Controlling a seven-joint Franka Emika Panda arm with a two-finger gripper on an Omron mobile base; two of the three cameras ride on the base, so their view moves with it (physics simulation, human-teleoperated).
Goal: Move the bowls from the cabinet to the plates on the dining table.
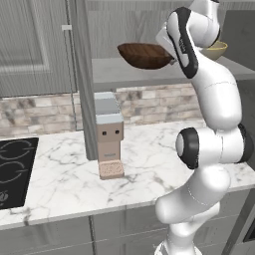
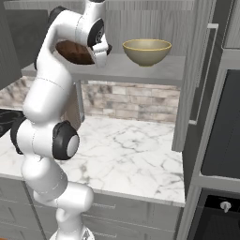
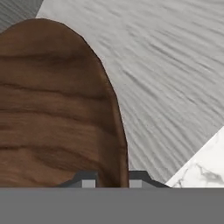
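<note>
Brown bowl (image 1: 145, 55), wide, shallow, wood-grain: held above the cabinet (image 2: 117, 69) shelf at the shelf's front edge, tilted, its underside clear of the shelf in the left base view; inside, nothing visible. Yellow bowl (image 2: 146, 51) stands upright on the same shelf, to the right of the brown one and apart from it, interior bare as far as the right base view shows. Cabinet doors open; grey wood-grain lining visible behind both bowls. Hand (image 3: 111, 180): fingers drawn narrow, pinching the rim of the brown bowl; in the hand view one tip sits on the inner side of the rim, the other on the outer side, the bowl's grain spreading up and left from the tips. In the base views the wrist meets the bowl at its right-hand rim (left base view) and covers part of it (right base view). Below the shelf: marble table (image 1: 149, 164) carrying a small grey-and-tan appliance (image 1: 109, 134) beside the cabinet's side panel, black hob (image 1: 12, 169) at far left.
</note>
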